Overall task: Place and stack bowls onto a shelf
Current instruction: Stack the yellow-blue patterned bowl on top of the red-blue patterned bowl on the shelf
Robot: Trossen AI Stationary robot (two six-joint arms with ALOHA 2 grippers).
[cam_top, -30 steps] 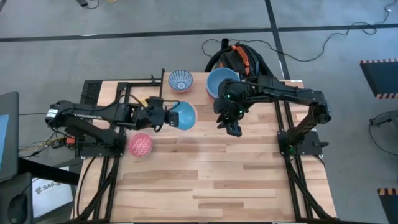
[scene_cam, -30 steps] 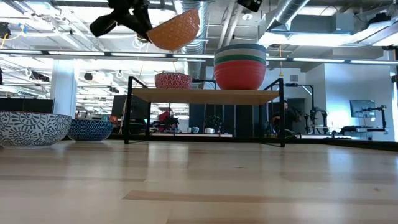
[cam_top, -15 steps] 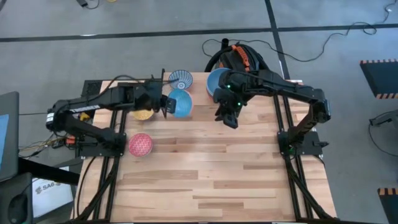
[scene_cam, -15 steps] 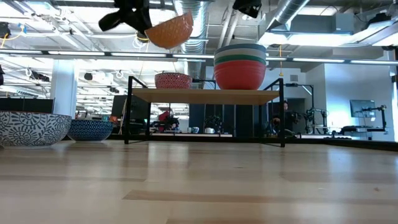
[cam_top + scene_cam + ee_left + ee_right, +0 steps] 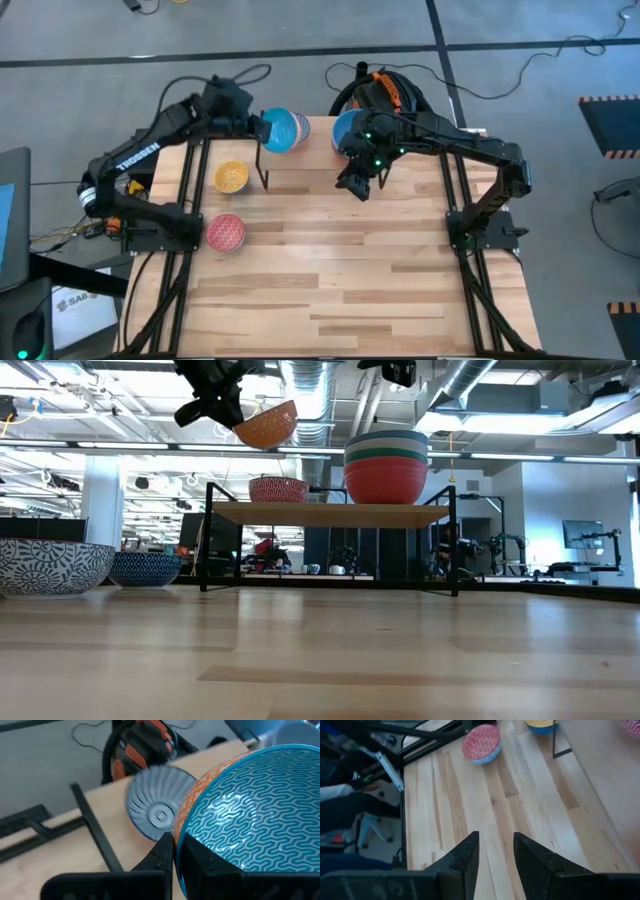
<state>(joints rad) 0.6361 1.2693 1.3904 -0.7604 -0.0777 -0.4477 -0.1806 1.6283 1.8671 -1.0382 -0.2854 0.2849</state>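
My left gripper (image 5: pixel 257 127) is shut on a bowl (image 5: pixel 283 130), teal zigzag inside and orange outside, held high over the left end of the light-wood shelf (image 5: pixel 330 513). Under it on the shelf sits a blue-white patterned bowl (image 5: pixel 156 812), red-patterned outside in the low view (image 5: pixel 278 489). A stack of red, green, cream and blue bowls (image 5: pixel 386 465) stands on the shelf's right part. The pink bowl (image 5: pixel 225 232) and yellow bowl (image 5: pixel 231 177) rest on the table. My right gripper (image 5: pixel 495 851) is open, in the air near the stack (image 5: pixel 356 186). My left gripper pinches the teal-and-orange bowl by its rim (image 5: pixel 181 836), one finger inside the bowl and one on the orange outer wall. The fingers come slanting down from the table's left. The bowl (image 5: pixel 266 425) is lifted clear above the shelf, mouth up and slightly tilted.
The shelf's black legs (image 5: pixel 262 165) stand on the slatted tabletop near the yellow bowl. Bare tabletop (image 5: pixel 350 280) spreads over the near half. A black-and-orange bundle with cables (image 5: pixel 385 92) lies beyond the far edge.
My left gripper has carried the teal-and-orange bowl toward the table's far edge, from over the table in front of the shelf to above the shelf's left end and the patterned bowl. My right gripper has drifted slightly toward the far edge and left, staying open.
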